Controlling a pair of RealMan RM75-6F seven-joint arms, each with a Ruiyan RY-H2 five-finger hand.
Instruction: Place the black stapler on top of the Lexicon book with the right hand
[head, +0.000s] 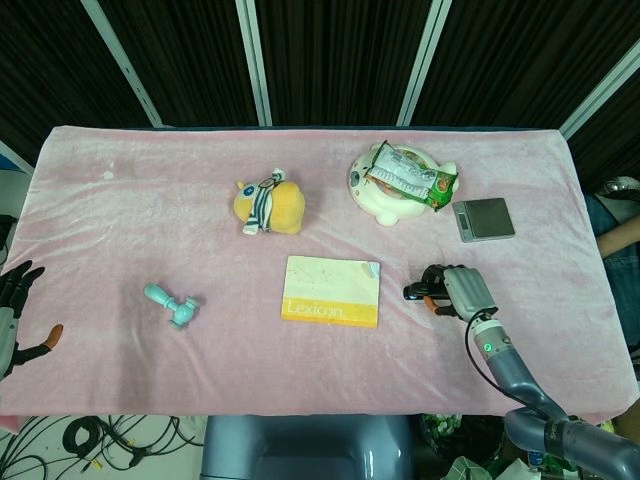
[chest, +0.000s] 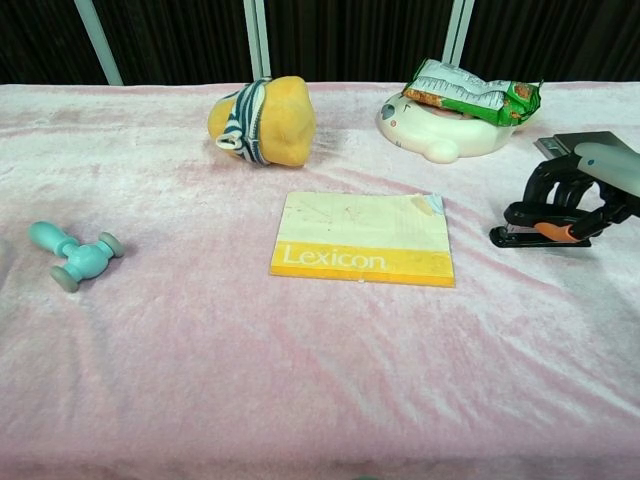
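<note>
Chest view: the right hand (chest: 585, 190) has its dark fingers curled over the black stapler, which sits on the pink plush tablecloth (chest: 300, 350), well right of the flat cream-and-yellow book (chest: 362, 238). This looks like the grasp step; next comes a lift and a carry leftward over the cover. White lettering reads "Lexicon". The left hand (head: 12, 300) hangs empty, fingers spread, off the table's edge.

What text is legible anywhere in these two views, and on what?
"Lexicon": white letters on the yellow band of the Lexicon book, readable in both views.
Snack packet on the white dish: printing too small and blurred to read.
Digital scale: no readable marking.
</note>
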